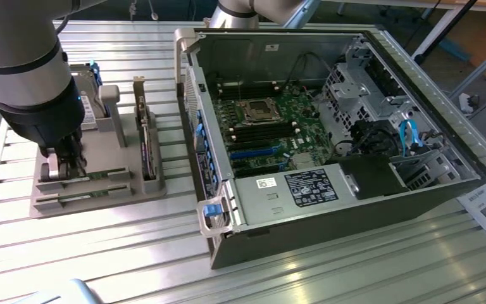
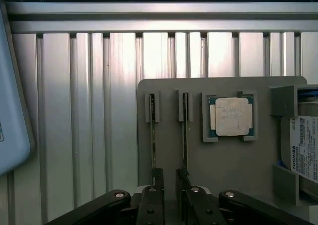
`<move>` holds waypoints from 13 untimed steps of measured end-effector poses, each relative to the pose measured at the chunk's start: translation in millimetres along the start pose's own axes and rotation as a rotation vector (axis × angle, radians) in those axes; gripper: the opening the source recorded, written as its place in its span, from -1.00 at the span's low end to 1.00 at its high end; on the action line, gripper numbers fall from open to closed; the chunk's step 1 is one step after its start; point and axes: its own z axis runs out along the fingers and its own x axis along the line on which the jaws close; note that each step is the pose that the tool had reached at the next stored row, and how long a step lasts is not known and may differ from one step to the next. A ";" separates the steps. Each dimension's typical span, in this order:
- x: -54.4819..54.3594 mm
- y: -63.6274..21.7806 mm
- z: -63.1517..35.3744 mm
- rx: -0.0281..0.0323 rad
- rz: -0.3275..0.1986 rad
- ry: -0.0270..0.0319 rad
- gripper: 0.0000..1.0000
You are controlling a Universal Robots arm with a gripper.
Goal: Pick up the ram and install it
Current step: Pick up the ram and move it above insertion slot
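1. Your end effector (image 2: 170, 179) hung low over the grey parts holder (image 2: 238, 170). Its fingers (image 2: 158, 178) were parted by a narrow gap, with only bare holder between them, so it gripped nothing.
2. The fingertips sat at the ends of two sticks standing on edge in parallel slots: the ram (image 2: 185, 130) next to the processor pocket, and a second ram stick (image 2: 152, 140) on the far side of it. You could not tell which one the fingers were lined up on.
3. Judged by its look, the ram would be light, stiff and thin, but fragile. You would do best to pinch it across its flat faces near the middle of the upper edge, keeping clear of the contact edge down in the slot.
4. The holder also carried the square silver processor (image 2: 231, 115) in its own pocket, a Toshiba hard drive (image 2: 304, 153) and an upright expansion card (image 1: 146, 149).
5. To the exterior view's right of the holder, the open computer case (image 1: 328, 209) lay on the slatted bench (image 1: 99, 253). Inside it were the motherboard (image 1: 298, 130), its processor socket (image 1: 257, 112) apparently empty, and dark memory slots (image 1: 264, 134) that seemed unfilled.
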 end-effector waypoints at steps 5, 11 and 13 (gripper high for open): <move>0.1 -0.4 0.3 -0.0009 0.000 -0.0004 -0.51; 0.2 -1.0 0.2 -0.0054 0.000 -0.0001 -0.51; 0.2 -1.0 0.2 -0.0056 0.000 0.0000 -0.51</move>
